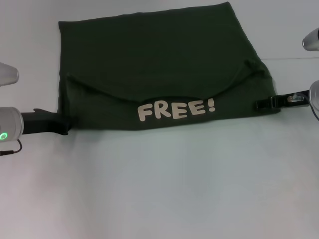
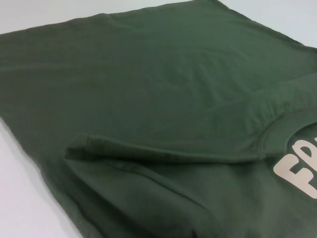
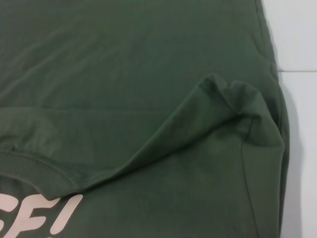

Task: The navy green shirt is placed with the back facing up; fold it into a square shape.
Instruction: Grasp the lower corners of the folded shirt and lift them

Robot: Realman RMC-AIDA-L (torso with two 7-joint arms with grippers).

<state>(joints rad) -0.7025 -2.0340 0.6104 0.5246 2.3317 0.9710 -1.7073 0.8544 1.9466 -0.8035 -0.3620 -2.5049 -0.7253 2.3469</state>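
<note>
Plain white tabletop (image 1: 159,189) (evenly lit, faintly seamed)

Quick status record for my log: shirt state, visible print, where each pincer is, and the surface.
shirt: navy green shirt lies flat, its near part folded over so the front shows
print: cream "FREE!" lettering on the folded near band
left pincer: left pincer at the shirt's near left corner, low on the table
right pincer: right pincer at the shirt's near right edge
surface: white table
fold: not yet a square
</note>
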